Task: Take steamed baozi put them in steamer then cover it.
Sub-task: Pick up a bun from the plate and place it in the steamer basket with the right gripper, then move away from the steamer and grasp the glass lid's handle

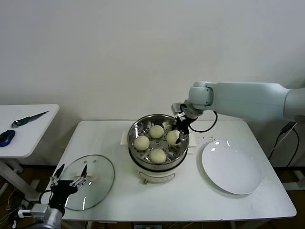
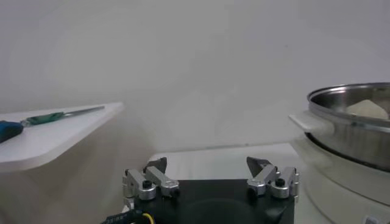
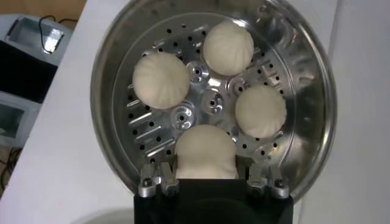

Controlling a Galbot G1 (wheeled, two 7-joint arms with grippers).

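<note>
The steel steamer [image 1: 135, 128] stands on its cream pot base mid-table and holds four cream-white baozi. Three lie free [image 1: 157, 131] [image 1: 141, 142] [image 1: 157, 155]. My right gripper [image 1: 179, 132] reaches into the basket from the right, shut on the fourth baozi [image 1: 172, 137]. In the right wrist view this baozi [image 3: 205, 151] sits between the gripper's [image 3: 206, 176] fingers just above the perforated bottom [image 3: 210, 100], its sides pressed flat. The glass cover [image 1: 95, 187] lies flat at the table's front left. My left gripper [image 1: 70, 177] hovers open over its near edge and shows open and empty in the left wrist view [image 2: 210, 167].
An empty white plate [image 1: 232, 167] lies right of the steamer. A side table [image 1: 33, 131] at the left carries a green-handled knife [image 1: 27, 119] and a blue object [image 1: 5, 137]. The steamer's side [image 2: 353, 125] shows in the left wrist view.
</note>
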